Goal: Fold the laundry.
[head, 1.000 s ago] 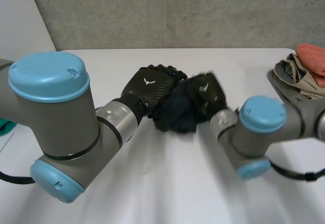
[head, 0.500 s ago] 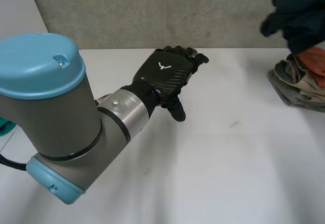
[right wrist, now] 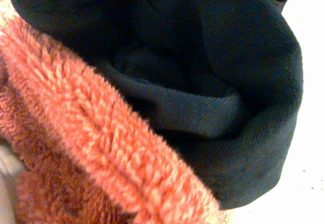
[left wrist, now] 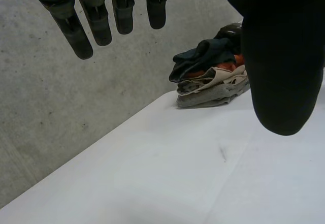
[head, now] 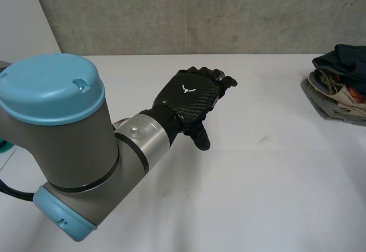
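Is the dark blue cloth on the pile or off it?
On: dark blue cloth tops the laundry pile, lying over the orange fleece.

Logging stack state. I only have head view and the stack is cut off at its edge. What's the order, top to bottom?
Observer: Left wrist view has the whole stack: dark cloth on top, then orange cloth, beige cloth, and grey cloth at the bottom.
Operator: Is the dark one folded flat?
Observer: No. Right wrist view shows it bunched in loose rolls, lying against the orange cloth, which is fleecy.
Operator: Is the left hand carrying anything?
Observer: No. Its wrist view shows the fingers straight and the thumb apart, with nothing between them.
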Controlling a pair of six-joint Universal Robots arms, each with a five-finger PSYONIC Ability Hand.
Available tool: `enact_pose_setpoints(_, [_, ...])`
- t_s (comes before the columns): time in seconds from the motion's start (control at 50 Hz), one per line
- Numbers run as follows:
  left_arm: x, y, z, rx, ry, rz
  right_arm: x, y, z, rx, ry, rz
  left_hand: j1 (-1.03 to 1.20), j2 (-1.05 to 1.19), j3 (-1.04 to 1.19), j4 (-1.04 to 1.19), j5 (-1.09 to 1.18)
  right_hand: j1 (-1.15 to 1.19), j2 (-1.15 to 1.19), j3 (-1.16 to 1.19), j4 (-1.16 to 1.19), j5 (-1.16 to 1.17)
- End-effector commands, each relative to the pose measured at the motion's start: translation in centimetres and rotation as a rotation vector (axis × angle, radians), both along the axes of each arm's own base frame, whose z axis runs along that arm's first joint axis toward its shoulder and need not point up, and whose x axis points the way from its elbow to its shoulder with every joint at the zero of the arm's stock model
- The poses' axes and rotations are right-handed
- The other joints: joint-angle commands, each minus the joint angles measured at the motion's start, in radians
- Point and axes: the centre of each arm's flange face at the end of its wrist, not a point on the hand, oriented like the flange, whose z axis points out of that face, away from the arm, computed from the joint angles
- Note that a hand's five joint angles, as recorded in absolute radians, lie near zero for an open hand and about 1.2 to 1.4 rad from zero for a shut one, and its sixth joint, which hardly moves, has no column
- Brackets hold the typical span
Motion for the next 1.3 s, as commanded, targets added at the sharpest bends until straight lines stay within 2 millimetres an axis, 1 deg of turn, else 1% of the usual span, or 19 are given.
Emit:
enact_pose_setpoints(0.02, [-0.1, 0.5, 0.2, -0.003, 0.003, -0.012, 0.7, 1.0, 3.5, -0.023, 0.004, -0.004, 0.013, 0.001, -0.005, 0.006, -0.013, 0.223, 0.082, 0.065, 0.024, 0.035])
enact_pose_setpoints(0.2, [-0.2, 1.6, 0.8, -0.015, 0.011, -0.036, 1.4, 3.3, 6.8, 0.036, -0.024, -0.015, 0.010, -0.002, -0.008, 0.003, -0.016, -0.808, -0.949, -0.965, -1.007, -0.995])
enact_pose_setpoints(0.28, [-0.2, 2.0, 1.3, -0.025, 0.021, -0.046, 1.2, 4.5, 7.9, 0.096, -0.027, -0.054, 0.007, -0.005, -0.011, 0.000, -0.019, -0.828, -0.969, -0.985, -1.027, -1.015])
enact_pose_setpoints(0.44, [-0.1, 3.2, 2.5, -0.043, 0.046, -0.085, -4.1, 8.0, 11.6, 0.178, 0.087, -0.411, 0.004, -0.008, -0.014, -0.003, -0.022, -0.828, -0.969, -0.985, -1.027, -1.015])
enact_pose_setpoints(0.5, [0.1, 3.5, 3.3, -0.054, 0.066, -0.089, -6.5, 9.4, 14.4, 0.164, 0.129, -0.617, 0.004, -0.008, -0.014, -0.003, -0.022, -0.828, -0.969, -0.985, -1.027, -1.015])
enact_pose_setpoints(0.6, [0.6, 3.9, 4.9, -0.085, 0.098, -0.088, -7.5, 11.1, 18.4, 0.091, 0.215, -0.831, 0.001, -0.011, -0.017, -0.006, -0.025, -0.828, -0.969, -0.985, -1.027, -1.015])
enact_pose_setpoints(0.66, [1.0, 4.0, 6.2, -0.119, 0.131, -0.076, -5.4, 11.8, 21.6, -0.006, 0.244, -0.838, 0.001, -0.011, -0.017, -0.006, -0.025, -0.828, -0.969, -0.985, -1.027, -1.015])
enact_pose_setpoints(0.68, [1.0, 4.0, 6.4, -0.124, 0.136, -0.074, -2.8, 12.4, 23.8, -0.083, 0.242, -0.792, 0.001, -0.011, -0.017, -0.006, -0.025, -0.828, -0.969, -0.985, -1.027, -1.015])
enact_pose_setpoints(0.72, [1.5, 3.8, 7.4, -0.159, 0.165, -0.048, -0.3, 13.2, 25.6, -0.150, 0.230, -0.740, 0.007, -0.005, -0.011, 0.000, -0.019, -0.828, -0.969, -0.985, -1.027, -1.015])
enact_pose_setpoints(0.74, [1.7, 3.7, 7.8, -0.173, 0.176, -0.035, 2.3, 14.2, 26.7, -0.202, 0.212, -0.678, 0.007, -0.005, -0.011, 0.000, -0.019, -0.828, -0.969, -0.985, -1.027, -1.015])
enact_pose_setpoints(0.78, [2.7, 2.6, 8.8, -0.207, 0.205, 0.049, 4.8, 15.3, 27.1, -0.242, 0.196, -0.603, 0.007, -0.005, -0.011, 0.000, -0.019, -0.828, -0.969, -0.985, -1.027, -1.015])
enact_pose_setpoints(0.84, [4.6, -0.1, 9.6, -0.245, 0.219, 0.197, 10.3, 17.4, 26.1, -0.280, 0.207, -0.391, 0.007, -0.005, -0.011, 0.000, -0.019, -0.828, -0.969, -0.985, -1.027, -1.015])
enact_pose_setpoints(0.88, [7.2, -3.5, 9.8, -0.275, 0.211, 0.356, 13.4, 18.6, 24.9, -0.285, 0.227, -0.259, 0.004, -0.008, -0.014, -0.003, -0.022, -0.828, -0.969, -0.985, -1.027, -1.015])
enact_pose_setpoints(0.9, [8.3, -4.9, 9.8, -0.285, 0.201, 0.414, 16.5, 20.1, 23.4, -0.283, 0.252, -0.117, 0.004, -0.008, -0.014, -0.003, -0.022, -0.828, -0.969, -0.985, -1.027, -1.015])
enact_pose_setpoints(0.98, [13.5, -10.4, 8.7, -0.292, 0.128, 0.625, 22.5, 24.3, 19.1, -0.215, 0.292, 0.168, -0.005, -0.017, -0.023, -0.012, -0.031, -0.828, -0.969, -0.985, -1.027, -1.015])
enact_pose_setpoints(1.0, [15.4, -12.3, 7.6, -0.277, 0.093, 0.686, 23.2, 25.0, 18.3, -0.194, 0.296, 0.204, -0.005, -0.017, -0.023, -0.012, -0.031, -0.828, -0.969, -0.985, -1.027, -1.015])
enact_pose_setpoints(1.06, [17.6, -15.3, 5.1, -0.230, 0.028, 0.740, 24.9, 27.1, 15.2, -0.092, 0.311, 0.277, -0.008, -0.019, -0.026, -0.015, -0.034, -0.828, -0.969, -0.985, -1.027, -1.015])
enact_pose_setpoints(1.08, [18.9, -17.2, 3.2, -0.199, -0.017, 0.758, 25.1, 27.4, 14.7, -0.072, 0.319, 0.283, -0.005, -0.017, -0.023, -0.012, -0.031, -0.828, -0.969, -0.985, -1.027, -1.015])
enact_pose_setpoints(1.3, [24.8, -25.9, -7.4, -0.135, -0.275, 0.724, 26.4, 29.4, 6.4, 0.221, 0.469, 0.322, 0.025, 0.013, 0.006, 0.017, -0.001, -0.828, -0.969, -0.985, -1.027, -1.015])
